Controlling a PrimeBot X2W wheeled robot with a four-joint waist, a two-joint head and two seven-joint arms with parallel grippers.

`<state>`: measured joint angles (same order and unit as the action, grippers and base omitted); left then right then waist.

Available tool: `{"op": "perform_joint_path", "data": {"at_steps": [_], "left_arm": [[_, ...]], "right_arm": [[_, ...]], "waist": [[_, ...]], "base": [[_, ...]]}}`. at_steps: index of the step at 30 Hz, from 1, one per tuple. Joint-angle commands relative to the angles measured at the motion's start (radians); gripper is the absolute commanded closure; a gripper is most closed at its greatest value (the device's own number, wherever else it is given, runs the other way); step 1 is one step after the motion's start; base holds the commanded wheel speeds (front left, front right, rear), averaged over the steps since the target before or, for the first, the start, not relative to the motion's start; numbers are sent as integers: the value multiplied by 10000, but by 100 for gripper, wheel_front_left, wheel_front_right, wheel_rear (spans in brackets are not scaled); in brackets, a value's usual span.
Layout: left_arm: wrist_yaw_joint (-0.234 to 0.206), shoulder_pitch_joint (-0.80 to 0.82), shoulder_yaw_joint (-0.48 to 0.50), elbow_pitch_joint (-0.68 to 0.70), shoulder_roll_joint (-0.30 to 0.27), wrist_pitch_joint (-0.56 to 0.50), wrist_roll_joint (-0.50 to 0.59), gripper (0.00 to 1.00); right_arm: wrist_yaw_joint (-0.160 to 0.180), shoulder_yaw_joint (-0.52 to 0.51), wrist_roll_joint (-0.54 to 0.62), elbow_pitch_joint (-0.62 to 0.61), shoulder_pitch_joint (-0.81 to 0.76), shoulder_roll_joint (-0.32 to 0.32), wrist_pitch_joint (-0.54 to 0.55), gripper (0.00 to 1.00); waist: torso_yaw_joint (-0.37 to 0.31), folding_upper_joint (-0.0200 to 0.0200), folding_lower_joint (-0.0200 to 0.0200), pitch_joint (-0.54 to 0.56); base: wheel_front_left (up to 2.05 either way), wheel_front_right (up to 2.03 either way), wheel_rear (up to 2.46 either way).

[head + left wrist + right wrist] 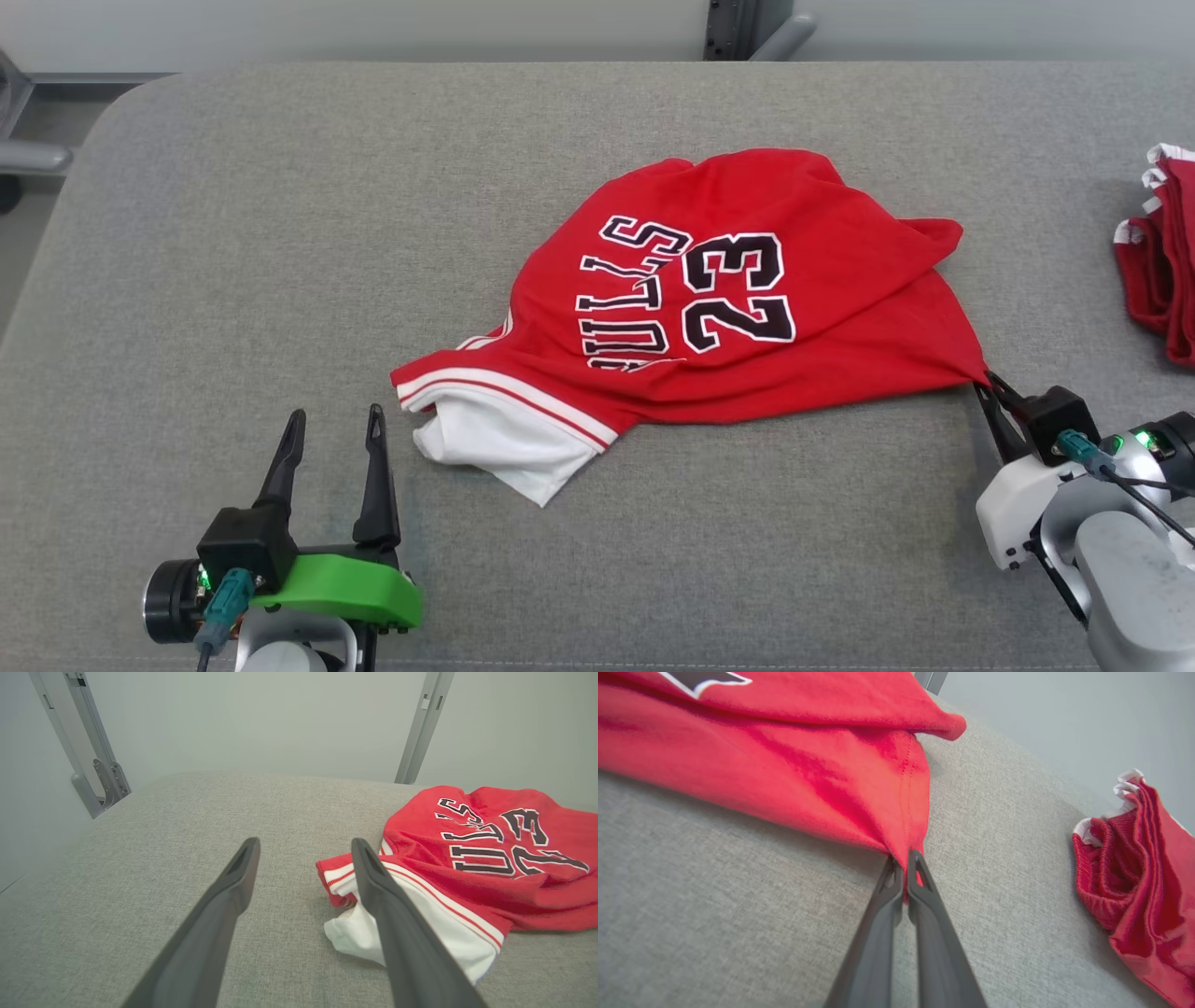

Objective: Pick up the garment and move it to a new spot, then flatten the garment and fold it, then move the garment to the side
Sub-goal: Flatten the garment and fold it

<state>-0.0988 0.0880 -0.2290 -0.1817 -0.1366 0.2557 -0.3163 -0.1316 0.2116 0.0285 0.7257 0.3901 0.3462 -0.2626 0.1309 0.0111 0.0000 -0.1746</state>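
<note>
Garment (709, 308): 1 red jersey, corner pinched between 2 right fingers (924, 900).

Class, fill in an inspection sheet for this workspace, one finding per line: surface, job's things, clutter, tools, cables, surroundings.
surface: grey fabric pad, rounded far corner.
job's things: red jersey, crumpled, numbered 23, white fabric showing at its near left edge.
clutter: second red garment folded at the pad's right edge, apart from the jersey.
tools: left tool open, beside the jersey's white edge, holding nothing; right tool shut on the jersey's near right corner.
cables: teal-plugged cable at the left wrist, another at the right.
surroundings: pale wall, grey metal frame posts.
</note>
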Motion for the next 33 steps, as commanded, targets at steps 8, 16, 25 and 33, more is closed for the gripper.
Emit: {"op": "perform_joint_path", "data": {"at_steps": [8,16,25,33], "left_arm": [[2,-36,-5,-58,-136,-60,-142,0],[20,-26,0,-306,-205,-145,-309,0],[9,-338,220,-589,-295,-94,-583,0],[301,-488,366,-920,-167,-276,-1176,0]], "right_arm": [[19,-878,303,-642,-1037,-297,15,100],[19,-1507,471,-946,-1345,-736,-10,0],[18,-2098,518,-2350,-2250,-1090,-25,0],[18,-2548,586,-3787,-2836,-1339,-25,0]], "waist": [[-541,-111,0,-74],[-873,-111,0,1],[-1258,-111,0,465],[-1546,-111,0,744]], "base": [[0,0,0],[0,0,0],[0,0,0],[0,0,0]]}}
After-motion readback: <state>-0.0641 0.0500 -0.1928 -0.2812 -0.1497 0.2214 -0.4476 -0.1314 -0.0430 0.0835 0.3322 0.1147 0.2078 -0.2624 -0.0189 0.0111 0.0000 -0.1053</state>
